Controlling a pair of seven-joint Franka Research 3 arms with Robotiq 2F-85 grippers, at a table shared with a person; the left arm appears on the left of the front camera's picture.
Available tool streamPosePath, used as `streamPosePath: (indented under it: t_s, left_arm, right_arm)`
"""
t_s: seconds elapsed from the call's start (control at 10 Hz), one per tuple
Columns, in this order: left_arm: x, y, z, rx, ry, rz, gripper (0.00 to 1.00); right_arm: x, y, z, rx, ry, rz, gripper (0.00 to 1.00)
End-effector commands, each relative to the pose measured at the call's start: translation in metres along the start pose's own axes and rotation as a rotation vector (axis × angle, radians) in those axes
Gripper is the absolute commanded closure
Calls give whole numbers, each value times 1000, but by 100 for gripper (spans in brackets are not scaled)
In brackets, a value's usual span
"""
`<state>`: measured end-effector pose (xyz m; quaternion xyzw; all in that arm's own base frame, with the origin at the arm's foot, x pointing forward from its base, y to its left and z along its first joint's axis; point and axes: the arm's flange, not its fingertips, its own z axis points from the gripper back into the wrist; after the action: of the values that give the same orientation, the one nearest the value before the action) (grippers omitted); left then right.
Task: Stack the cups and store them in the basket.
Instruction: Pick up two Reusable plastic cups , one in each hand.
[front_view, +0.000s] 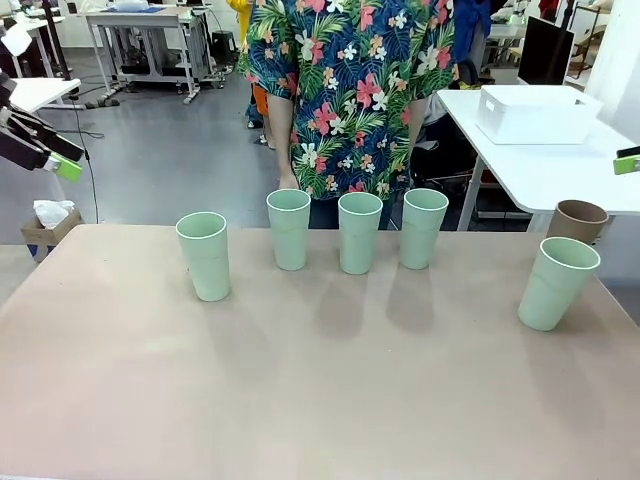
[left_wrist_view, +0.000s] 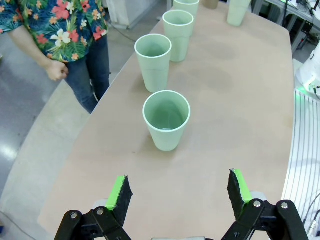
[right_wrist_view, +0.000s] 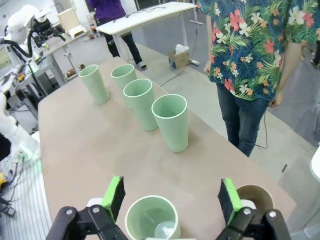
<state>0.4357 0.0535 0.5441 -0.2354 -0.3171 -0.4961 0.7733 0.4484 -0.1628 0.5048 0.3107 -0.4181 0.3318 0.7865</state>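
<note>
Nothing is stacked yet; five tall pale green plastic cups (front_view: 360, 232) and one brown plastic cup (front_view: 578, 220) stand apart on the tan table (front_view: 300, 400); the white plastic basket (front_view: 535, 113) sits on a white table (front_view: 540, 172), far right; the left gripper (left_wrist_view: 180, 187) and right gripper (right_wrist_view: 172, 192) are spread wide, holding nothing; the brown plastic cup is close to the far right edge; the near half is bare, so there is room to move.

Place: this is looking like a lab or workshop.
Signs: white work tables (front_view: 150, 18) are standing on a bare grey floor (front_view: 170, 150).
More: a dark screen (front_view: 545, 50) is sitting behind.
</note>
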Motion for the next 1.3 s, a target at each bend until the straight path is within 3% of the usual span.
streamPosePath:
  t_s: [0.0,0.3,0.5,0.8,1.2]
  left_arm:
    - [7,27,-16,-32,-27,-30,0]
    - [-5,48,-43,-125,-116,-74,0]
    - [-24,52,-57,-94,-195,-125,0]
    - [-51,53,-82,-90,-349,-191,0]
    - [-94,64,-131,-183,-423,-179,0]
  right_arm:
    - [15,-63,10,159,-47,-10,0]
    - [8,-148,27,231,-105,53,0]
    - [-19,-191,38,293,-145,125,0]
    - [-80,-206,40,278,-237,190,0]
    - [-175,-197,11,217,-287,194,0]
